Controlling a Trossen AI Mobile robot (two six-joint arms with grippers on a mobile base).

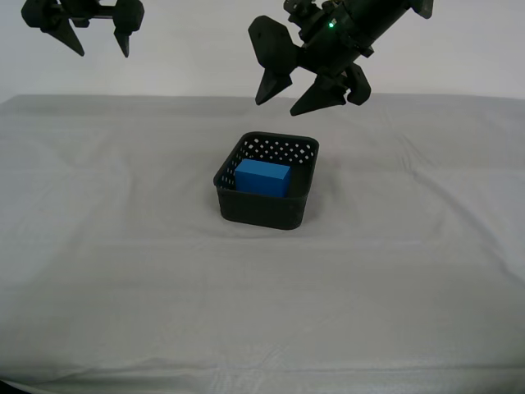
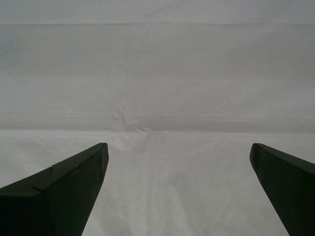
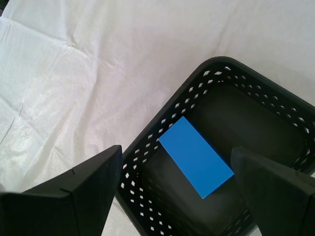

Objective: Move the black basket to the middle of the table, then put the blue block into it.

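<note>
Near the middle of the table [image 1: 98, 246] sits the black basket [image 1: 267, 190], with the blue block [image 1: 263, 178] already resting inside it against one wall. My first gripper [image 1: 305, 89] hangs above the basket, fingers spread and empty. My second gripper [image 1: 92, 34] is raised well apart, fingers also released over bare cloth. Judging the placing done, the careful move is lifting straight up, clear of the rim. Both arms are cut off at the frame edge, and the block's underside is hidden by the basket wall
</note>
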